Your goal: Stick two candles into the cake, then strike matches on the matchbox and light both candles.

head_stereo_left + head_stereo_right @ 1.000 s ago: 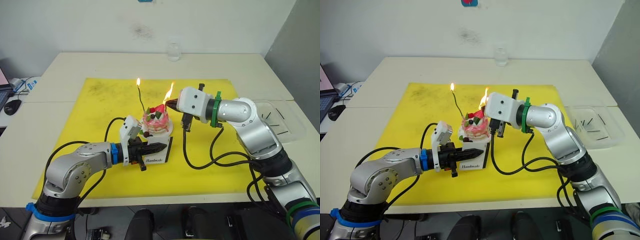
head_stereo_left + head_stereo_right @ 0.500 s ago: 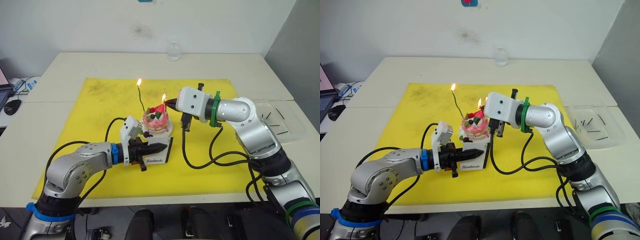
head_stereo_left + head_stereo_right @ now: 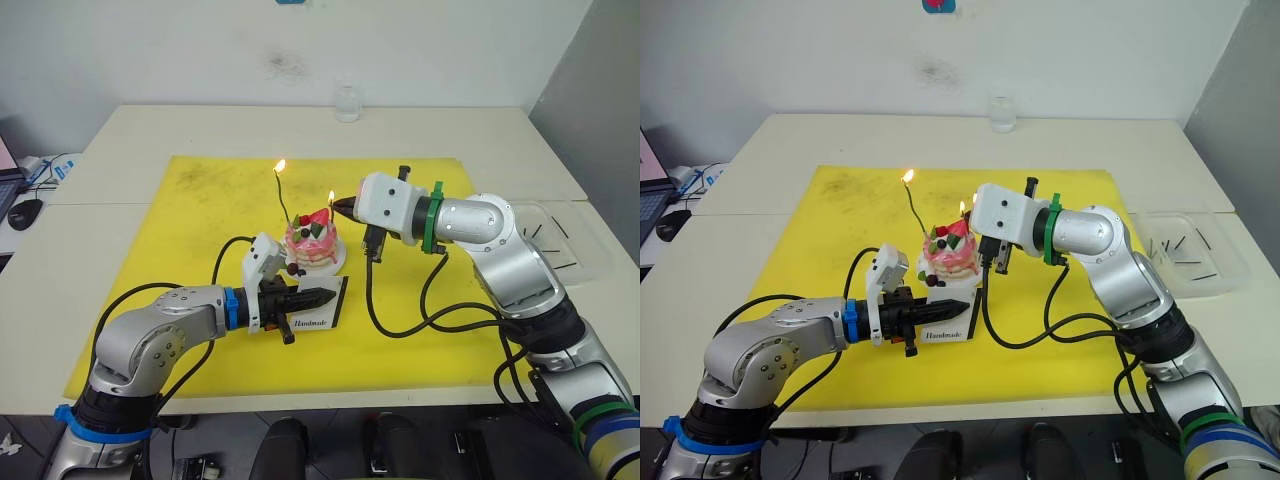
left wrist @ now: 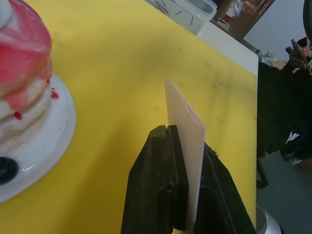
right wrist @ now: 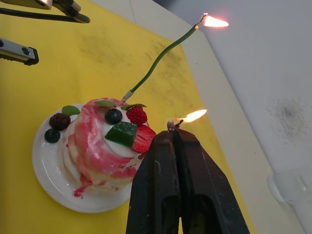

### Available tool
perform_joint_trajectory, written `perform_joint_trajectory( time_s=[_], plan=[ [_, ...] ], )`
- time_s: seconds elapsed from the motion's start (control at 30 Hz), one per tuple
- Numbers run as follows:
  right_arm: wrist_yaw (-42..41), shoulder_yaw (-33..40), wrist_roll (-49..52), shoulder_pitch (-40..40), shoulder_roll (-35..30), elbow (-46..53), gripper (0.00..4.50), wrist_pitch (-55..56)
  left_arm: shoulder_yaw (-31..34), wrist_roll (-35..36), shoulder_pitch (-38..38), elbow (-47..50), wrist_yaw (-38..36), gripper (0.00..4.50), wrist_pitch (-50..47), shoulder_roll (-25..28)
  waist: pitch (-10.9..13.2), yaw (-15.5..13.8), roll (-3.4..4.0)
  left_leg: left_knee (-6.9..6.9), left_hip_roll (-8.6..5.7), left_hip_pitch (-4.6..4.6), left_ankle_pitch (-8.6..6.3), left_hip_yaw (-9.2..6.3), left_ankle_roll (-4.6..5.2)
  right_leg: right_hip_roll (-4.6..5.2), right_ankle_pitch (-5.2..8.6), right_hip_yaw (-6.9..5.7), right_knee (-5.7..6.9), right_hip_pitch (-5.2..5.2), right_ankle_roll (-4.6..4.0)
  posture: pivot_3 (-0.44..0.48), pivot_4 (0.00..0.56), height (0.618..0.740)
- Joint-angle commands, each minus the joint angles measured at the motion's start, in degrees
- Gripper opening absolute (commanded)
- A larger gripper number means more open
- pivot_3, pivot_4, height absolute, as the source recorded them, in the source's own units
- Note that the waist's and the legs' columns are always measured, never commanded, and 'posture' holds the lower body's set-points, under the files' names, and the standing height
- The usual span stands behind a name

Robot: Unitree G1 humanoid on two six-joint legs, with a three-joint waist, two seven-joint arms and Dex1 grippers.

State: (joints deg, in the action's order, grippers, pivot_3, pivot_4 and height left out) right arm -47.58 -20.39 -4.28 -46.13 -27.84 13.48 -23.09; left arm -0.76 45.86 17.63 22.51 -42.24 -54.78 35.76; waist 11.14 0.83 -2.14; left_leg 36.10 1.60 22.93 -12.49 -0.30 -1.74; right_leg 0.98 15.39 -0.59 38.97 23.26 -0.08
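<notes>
I count one small round pink layered cake (image 3: 311, 240) on white plate (image 5: 45, 173), on yellow mat (image 3: 200, 250) on table (image 3: 120, 150). Two thin candles stand in cake, lit. A flame (image 5: 194, 115) burns at tip of right end effector (image 5: 171, 134); its fingers pressed together on short burning match (image 5: 178, 122), beside cake top. Left end effector (image 4: 187, 141) clamped on flat white matchbox (image 4: 187, 131), held on edge just in front of plate. I see clear tray (image 3: 1190, 250) on table, far right.
</notes>
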Motion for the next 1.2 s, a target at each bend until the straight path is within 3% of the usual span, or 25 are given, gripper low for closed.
perform_joint_trajectory(
  time_s=[0.03,0.7,1.0,1.2],
  plan=[
    [-0.3,1.9,0.5,-1.1,-0.4,2.8,0.04,-0.4,0.1,0.1,0.6,1.0,-0.8,0.0,0.8,0.0,0.0,0.0,0.0,0.0,0.0,0.0,0.0,-0.01,0.0,0.0,0.0,0.0,0.0,0.0,0.0,0.0,0.15,0.74],
    [-1.4,3.0,2.4,0.3,-1.6,5.6,0.04,-2.6,0.1,0.8,1.6,1.4,0.0,0.0,-0.3,-0.5,0.0,0.0,0.0,0.0,-0.01,0.01,0.0,-0.13,0.0,0.0,0.0,-0.02,0.0,0.0,0.0,0.0,0.15,0.74],
    [-2.5,15.2,8.4,5.3,-10.7,14.6,0.04,-12.4,0.0,0.5,1.3,0.8,0.1,0.0,0.1,-1.3,0.0,-0.5,0.0,0.01,-0.03,0.02,0.0,-0.17,0.0,0.0,0.0,-0.05,-0.02,-0.02,0.0,0.0,0.15,0.74],
    [-0.4,23.6,6.0,12.5,-21.1,9.7,0.04,-11.9,-0.8,0.3,1.0,1.1,0.9,0.0,0.1,-2.9,0.0,-0.7,0.0,0.0,-0.05,0.03,0.0,-0.1,0.0,0.01,0.01,-0.03,-0.05,-0.03,0.0,0.0,0.15,0.74]
  ],
)
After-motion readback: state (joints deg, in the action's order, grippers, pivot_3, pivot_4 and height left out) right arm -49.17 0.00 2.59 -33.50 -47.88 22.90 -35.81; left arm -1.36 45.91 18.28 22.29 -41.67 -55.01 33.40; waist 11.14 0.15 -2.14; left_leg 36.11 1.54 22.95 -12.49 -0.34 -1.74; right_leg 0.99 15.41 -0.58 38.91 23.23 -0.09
